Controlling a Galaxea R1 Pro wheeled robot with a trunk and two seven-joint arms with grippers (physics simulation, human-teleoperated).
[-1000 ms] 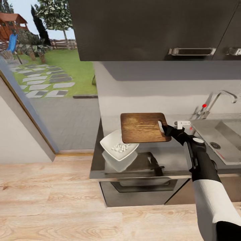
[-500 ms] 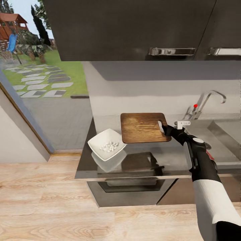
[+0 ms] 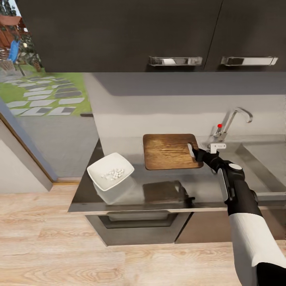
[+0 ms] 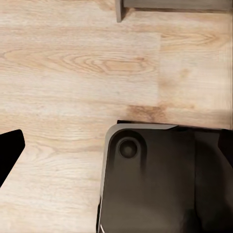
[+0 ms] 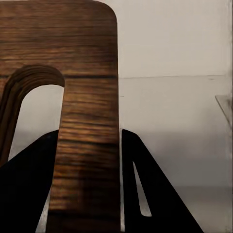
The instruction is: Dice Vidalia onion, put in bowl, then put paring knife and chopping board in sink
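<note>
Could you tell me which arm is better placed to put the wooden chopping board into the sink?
The right. Its gripper is shut on the handle end of the brown wooden chopping board, held above the glossy dark grey countertop, with the grey steel sink just to its right. The left wrist view faces the wooden floor.

Dark wall cabinets (image 3: pixel 131 35) are hanging across twelve o'clock, two chrome bar handles (image 3: pixel 175 60) shining along their lower edge. Beneath them a pale grey wall (image 3: pixel 159 105) is running behind the units, a band of shadow lying along its top. Light wood-plank flooring (image 3: pixel 51 242) is stretching across six o'clock, and it is showing again in the left wrist view (image 4: pixel 73 68). At ten o'clock a large window (image 3: pixel 39 91) is letting in daylight, showing a lawn, stepping stones and a playhouse outside.
</note>
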